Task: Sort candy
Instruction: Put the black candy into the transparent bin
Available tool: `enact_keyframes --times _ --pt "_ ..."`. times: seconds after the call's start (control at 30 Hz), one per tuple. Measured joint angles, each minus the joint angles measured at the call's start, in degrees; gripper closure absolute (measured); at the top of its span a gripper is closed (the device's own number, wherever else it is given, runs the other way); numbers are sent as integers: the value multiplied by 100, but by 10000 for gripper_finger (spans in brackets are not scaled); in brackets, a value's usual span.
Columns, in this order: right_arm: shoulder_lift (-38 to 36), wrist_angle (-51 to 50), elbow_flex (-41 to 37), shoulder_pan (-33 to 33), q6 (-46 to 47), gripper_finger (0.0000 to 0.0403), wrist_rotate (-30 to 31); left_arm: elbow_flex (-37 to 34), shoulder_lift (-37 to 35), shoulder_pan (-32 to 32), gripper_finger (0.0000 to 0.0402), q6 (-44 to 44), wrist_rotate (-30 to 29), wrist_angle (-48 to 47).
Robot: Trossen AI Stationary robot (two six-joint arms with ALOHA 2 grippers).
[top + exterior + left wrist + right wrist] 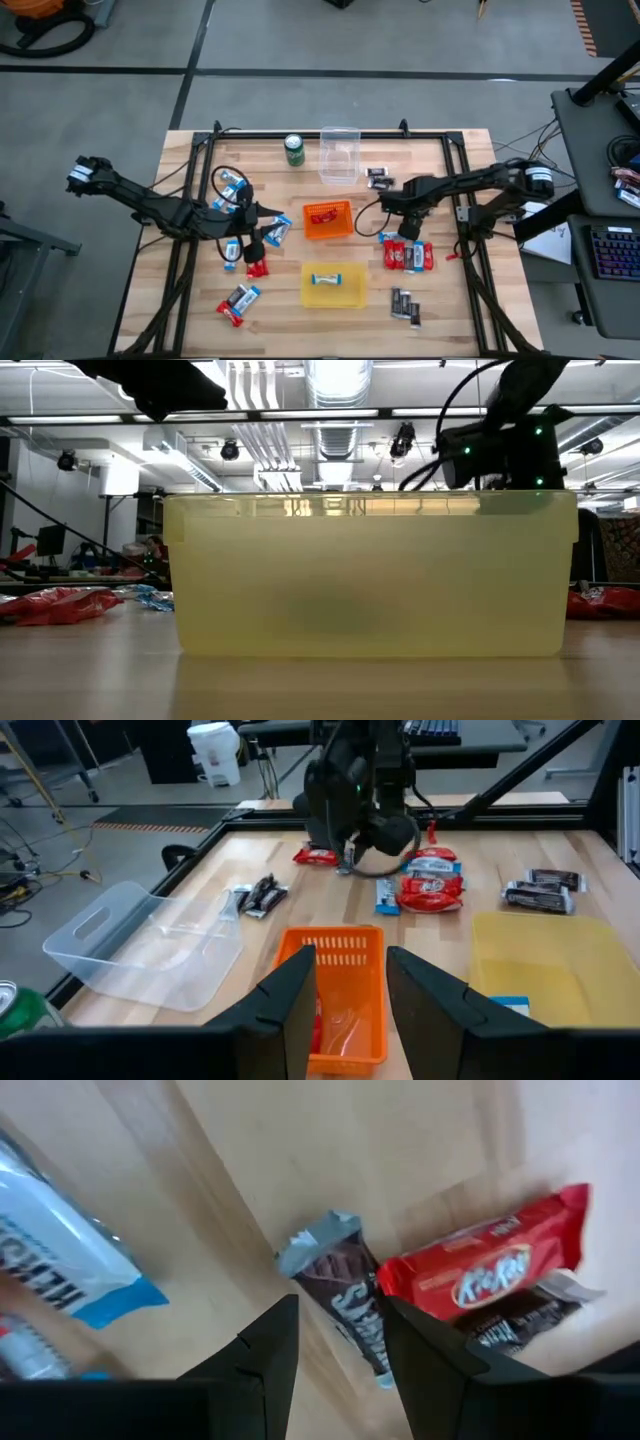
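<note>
- Landmark: orange bin (328, 219), mid-desk (200, 320). One red candy (322, 215) lies in it.
- Yellow bin (333, 286) sits just on the near side of the orange bin; one blue-and-white candy (326, 279) lies inside. In the low view its wall (370, 575) fills most of the frame.
- Clear bin (339, 154) is on the far side of the orange bin; green can (294, 149) stands to that bin's left.
- Left tool (262, 215) hovers just left of the orange bin. Its wrist view shows the fingers (290, 1010) spread with nothing between them, orange bin (340, 995) straight ahead.
- Right tool (404, 226) is low over a candy cluster (408, 255) right of the orange bin. Its wrist view shows the fingers (268, 1355) apart, straddling a dark candy (350, 1305) on the desk without pinching it; a red candy (485, 1275) lies touching that dark one, and a blue-and-white candy (60, 1255) lies to the other side.
- More candy left of the orange bin: blue-and-white and red pieces around the left tool (240, 250), another three nearer the desk's front-left (238, 303).
- Dark candy: three beyond-right of the orange bin, three right of the yellow bin.
</note>
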Motion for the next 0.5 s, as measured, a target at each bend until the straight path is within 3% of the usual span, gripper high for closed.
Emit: enact_keyframes --times 0.27,0.5 --pt "591 438 17 -2 -261 277 21 0 113 0 294 0 -140 -10" --pt "610 543 9 0 -313 379 -54 0 130 0 294 0 -141 -12"
